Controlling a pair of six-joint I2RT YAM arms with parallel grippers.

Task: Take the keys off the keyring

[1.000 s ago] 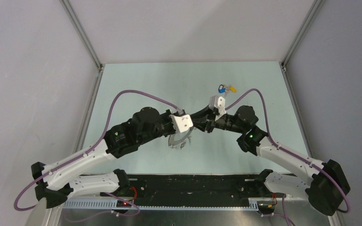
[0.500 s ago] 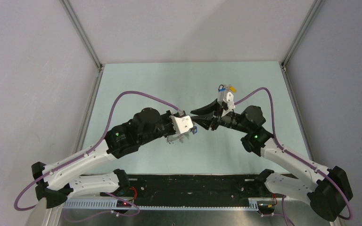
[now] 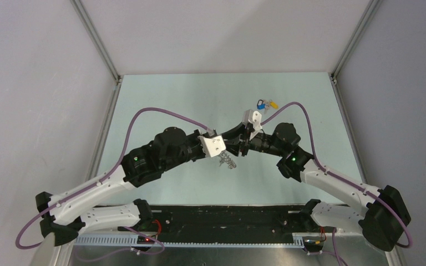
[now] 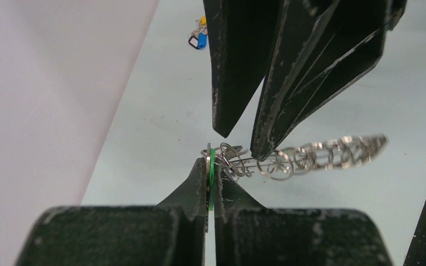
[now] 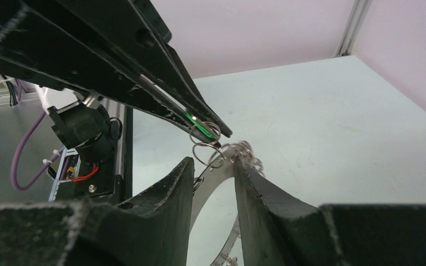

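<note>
Keyring: bare grey metal, dull and satin, with a toothed rim.
Split rings: thin shiny wire.
Green key: head is probably plastic; only its edge shows.
Left fingers and right fingers: all 4 matt black plastic, edges scuffed pale and rough.
Wrist mount: matt white plastic.
Table: smooth, matt, pale green.

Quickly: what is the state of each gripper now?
Left gripper: closed on the green key.
Right gripper: open, fingertips at the keyring.
</note>
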